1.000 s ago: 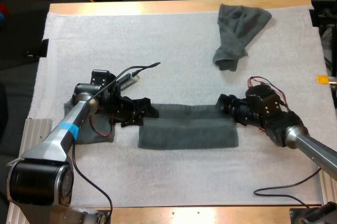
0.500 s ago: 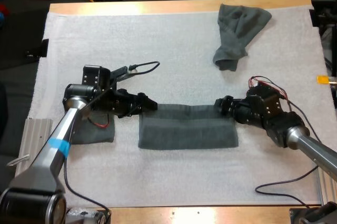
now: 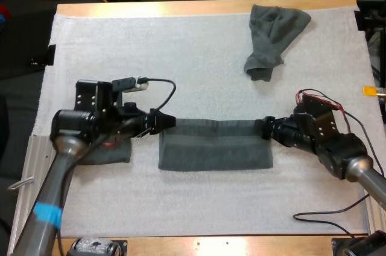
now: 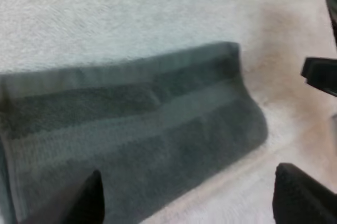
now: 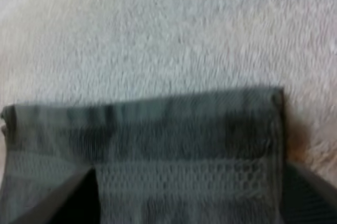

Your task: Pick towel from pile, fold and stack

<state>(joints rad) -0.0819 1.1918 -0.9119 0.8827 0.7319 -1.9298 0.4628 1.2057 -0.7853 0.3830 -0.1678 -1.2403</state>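
A dark grey-green towel (image 3: 214, 144), folded into a long rectangle, lies flat at the mat's middle. My left gripper (image 3: 164, 121) sits just off its far left corner. In the left wrist view the towel (image 4: 131, 124) lies ahead of my open left gripper (image 4: 184, 200), and the fingers (image 4: 87, 200) stand wide apart. My right gripper (image 3: 269, 128) is at the far right corner. It is open (image 5: 192, 197) over the towel's (image 5: 158, 129) short edge. A crumpled towel (image 3: 271, 36) lies at the far right. Another folded towel (image 3: 111, 151) rests under my left arm.
The white mat (image 3: 193, 63) covers the wooden table (image 3: 181, 8). Bare mat stretches in front of the folded towel and between it and the crumpled one. A loose black cable (image 3: 325, 217) lies near the front right edge. My right gripper's tip (image 4: 321, 74) shows beyond the towel's end.
The towel's far strip has closed onto the near part, making one flat rectangle. Both arms have risen, the left one well up and the right one a little, at the towel's ends.
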